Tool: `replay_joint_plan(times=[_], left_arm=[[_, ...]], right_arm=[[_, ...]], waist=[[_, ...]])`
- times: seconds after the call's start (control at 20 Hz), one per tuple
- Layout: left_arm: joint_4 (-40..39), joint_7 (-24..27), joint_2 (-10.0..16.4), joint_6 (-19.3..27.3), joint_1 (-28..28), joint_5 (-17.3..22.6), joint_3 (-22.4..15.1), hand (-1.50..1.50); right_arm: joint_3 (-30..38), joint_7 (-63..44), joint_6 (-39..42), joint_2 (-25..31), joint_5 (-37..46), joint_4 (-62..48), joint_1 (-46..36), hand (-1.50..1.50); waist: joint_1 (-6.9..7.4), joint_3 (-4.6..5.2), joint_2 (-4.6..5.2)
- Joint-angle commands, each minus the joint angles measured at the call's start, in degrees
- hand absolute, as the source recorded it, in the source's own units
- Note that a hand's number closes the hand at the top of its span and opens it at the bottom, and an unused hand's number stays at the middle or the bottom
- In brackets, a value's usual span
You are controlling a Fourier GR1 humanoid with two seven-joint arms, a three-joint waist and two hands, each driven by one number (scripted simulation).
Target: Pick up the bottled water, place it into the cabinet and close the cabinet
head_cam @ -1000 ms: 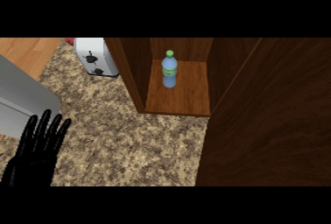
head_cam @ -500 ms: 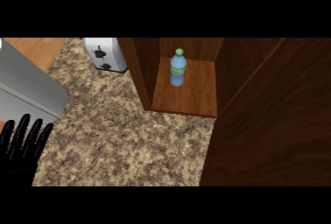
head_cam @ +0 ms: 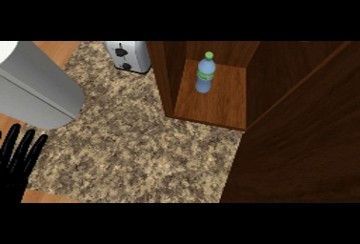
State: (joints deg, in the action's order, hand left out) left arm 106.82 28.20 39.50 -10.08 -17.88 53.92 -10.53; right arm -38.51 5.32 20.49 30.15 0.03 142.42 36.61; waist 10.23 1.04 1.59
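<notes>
Inside the cabinet (head_cam: 219, 106), bottled water (head_cam: 205, 75) upright
My left hand (head_cam: 15, 164) rests at the counter's (head_cam: 141, 143) near-left corner; fingers straight, empty

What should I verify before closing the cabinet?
1. Bottled water inside the cabinet, on its shelf: ok.
2. Bottle standing upright: ok.
3. Bottle set back from the shelf's front edge, likely out of the door's path: ok.
4. Cabinet door shut: not ok, it stands open at the right.
5. Left robot hand free: ok, open with fingers up at the lower left edge, holding nothing.
6. Right robot hand ready to push the door: cannot tell, not in view.
</notes>
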Motion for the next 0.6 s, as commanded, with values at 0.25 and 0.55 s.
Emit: replay_joint_plan(times=[0.25,0.55], left_arm=[[-0.42,-1.14,2.14,-2.74,0.44,1.1,1.09,-1.5],[-1.28,-1.0,2.76,-3.79,0.7,1.89,2.35,-1.5]], right_arm=[[-5.37,-7.74,5.27,0.98,1.89,2.02,-10.48,-1.5],[-4.37,-8.91,5.72,0.98,0.66,1.68,-14.92,1.5]], waist=[[3.6,0.46,0.65],[3.83,0.59,0.28]])
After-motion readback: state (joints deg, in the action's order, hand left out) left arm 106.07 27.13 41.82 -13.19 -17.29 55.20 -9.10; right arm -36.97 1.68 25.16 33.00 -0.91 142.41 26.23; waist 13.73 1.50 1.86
